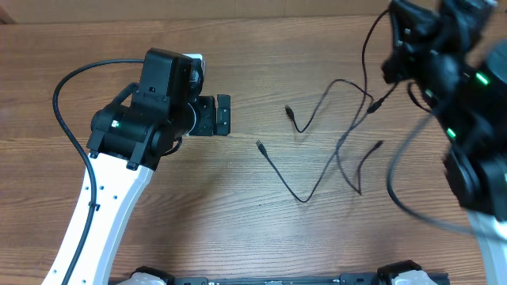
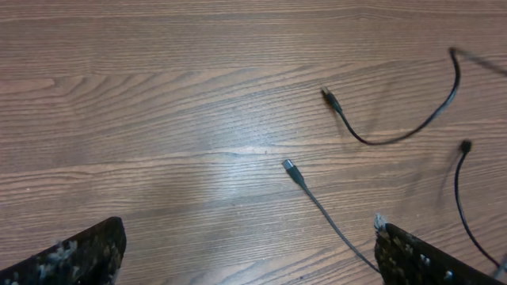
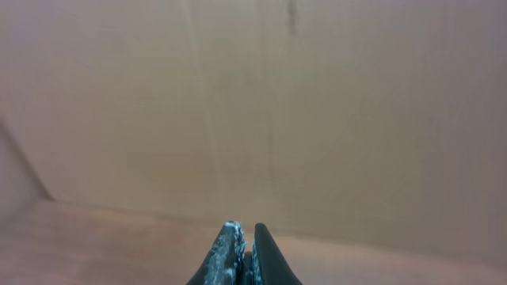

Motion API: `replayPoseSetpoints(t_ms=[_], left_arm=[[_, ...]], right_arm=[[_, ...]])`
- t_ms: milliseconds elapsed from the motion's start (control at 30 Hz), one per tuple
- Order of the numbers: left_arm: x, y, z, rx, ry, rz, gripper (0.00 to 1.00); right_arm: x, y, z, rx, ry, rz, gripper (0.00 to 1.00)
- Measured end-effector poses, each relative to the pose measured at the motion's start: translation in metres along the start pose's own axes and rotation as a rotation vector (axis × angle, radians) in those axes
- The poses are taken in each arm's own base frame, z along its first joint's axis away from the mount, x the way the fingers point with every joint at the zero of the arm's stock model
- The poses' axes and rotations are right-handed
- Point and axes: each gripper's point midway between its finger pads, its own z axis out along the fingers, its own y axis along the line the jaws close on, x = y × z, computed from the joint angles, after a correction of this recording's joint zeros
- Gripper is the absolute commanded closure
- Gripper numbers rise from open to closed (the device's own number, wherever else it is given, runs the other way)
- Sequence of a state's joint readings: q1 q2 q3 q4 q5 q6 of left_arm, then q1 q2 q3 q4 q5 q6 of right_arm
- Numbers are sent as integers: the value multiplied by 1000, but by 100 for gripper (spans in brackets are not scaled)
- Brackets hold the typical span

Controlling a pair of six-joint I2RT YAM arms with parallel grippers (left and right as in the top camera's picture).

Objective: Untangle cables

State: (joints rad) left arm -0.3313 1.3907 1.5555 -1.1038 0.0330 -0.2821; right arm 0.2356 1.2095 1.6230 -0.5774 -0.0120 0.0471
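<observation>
Cables [image 1: 304,199] lay loose at table centre, one strand rising toward 1 o'clock. Right gripper [image 3: 244,231] high, closed, apparently pinching that strand. Left gripper [image 1: 223,115] open, empty, at cords' 9 o'clock. Step judged: lifting apart. Next: right to lower strand and let go.

Soft, even light falls from above on the wooden surface [image 1: 238,237] in the overhead view, leaving only faint, short shadows beside the cables [image 1: 301,199]. The right arm [image 1: 455,87], close under the lens, is dark and smeared with blur, its outlines soft. The left wrist view is bright and sharp on the wood grain, with a pale patch of glare near the middle, while the left fingers [image 2: 79,253] in the bottom corners are dark and slightly soft. The right wrist view is dim, hazy and washed to a pinkish beige, out of focus beyond the right fingers [image 3: 265,257].
</observation>
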Motion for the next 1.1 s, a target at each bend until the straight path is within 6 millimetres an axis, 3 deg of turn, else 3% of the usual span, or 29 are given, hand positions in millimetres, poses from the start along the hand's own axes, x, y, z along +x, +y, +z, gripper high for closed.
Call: replayPoseSetpoints(t_ms=[200,300,400,500,600,900,1100], left_arm=[[0,0,0,0,0,0,0],[0,0,0,0,0,0,0],[0,0,0,0,0,0,0],[0,0,0,0,0,0,0],[0,0,0,0,0,0,0],[0,0,0,0,0,0,0],[0,0,0,0,0,0,0]], right_arm=[[68,-7,53,11,226,11,96],[107,-6,69,-11,354,20,96],[164,-2,90,-61,536,16,96],[213,5,101,-135,687,-1,96],[246,9,104,-180,790,-17,96],[296,12,96,-260,962,-64,96],[303,31,86,-410,993,-56,96]])
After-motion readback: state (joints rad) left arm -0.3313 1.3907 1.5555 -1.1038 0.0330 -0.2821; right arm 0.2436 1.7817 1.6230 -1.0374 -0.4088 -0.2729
